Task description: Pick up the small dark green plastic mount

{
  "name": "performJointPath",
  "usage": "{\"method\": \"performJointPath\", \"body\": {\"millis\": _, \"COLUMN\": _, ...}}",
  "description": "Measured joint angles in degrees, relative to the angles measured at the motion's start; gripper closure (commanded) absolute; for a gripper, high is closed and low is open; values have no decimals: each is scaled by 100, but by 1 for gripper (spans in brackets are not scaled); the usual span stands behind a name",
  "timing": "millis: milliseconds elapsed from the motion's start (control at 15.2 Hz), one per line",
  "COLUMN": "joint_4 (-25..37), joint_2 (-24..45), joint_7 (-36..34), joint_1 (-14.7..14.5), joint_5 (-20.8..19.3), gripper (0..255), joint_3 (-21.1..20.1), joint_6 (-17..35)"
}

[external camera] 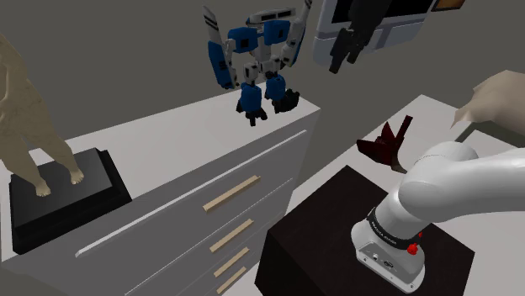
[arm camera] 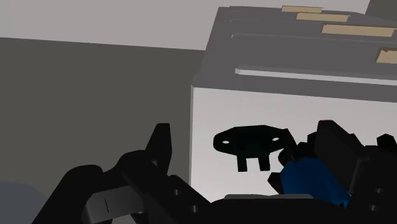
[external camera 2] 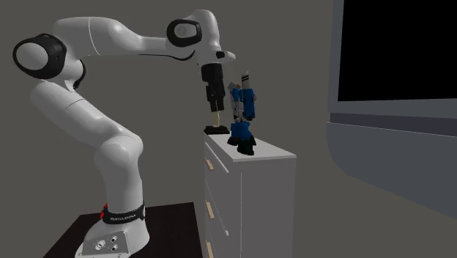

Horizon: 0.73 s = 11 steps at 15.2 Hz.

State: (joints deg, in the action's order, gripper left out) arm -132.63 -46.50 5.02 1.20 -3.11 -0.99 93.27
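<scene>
Blackish mount (arm camera: pixel 249 143), blue-and-white toy robot (external camera: pixel 267 50)

Carrier: pale grey dresser (external camera: pixel 168 139), drawers fronted with tan bar handles (external camera: pixel 231 195).
One end of top: blue-and-white toy robot (external camera: pixel 257 63), standing near the corner.
Just beside robot: small dark mount (arm camera: pixel 249 145).
Other end: tan animal figure (external camera: pixel 29 118) on black plinth (external camera: pixel 71 198).
</scene>
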Motion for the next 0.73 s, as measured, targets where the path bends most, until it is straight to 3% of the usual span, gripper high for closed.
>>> {"method": "performJointPath", "body": {"millis": 198, "joint_4": 19, "joint_2": 228, "joint_7": 304, "joint_1": -106, "joint_5": -4, "gripper": 0, "joint_3": 121, "joint_6": 148}}
{"method": "performJointPath", "body": {"millis": 726, "joint_4": 323, "joint_2": 1822, "joint_7": 2301, "joint_1": -794, "joint_5": 139, "gripper": 0, "joint_3": 730, "joint_6": 990}}
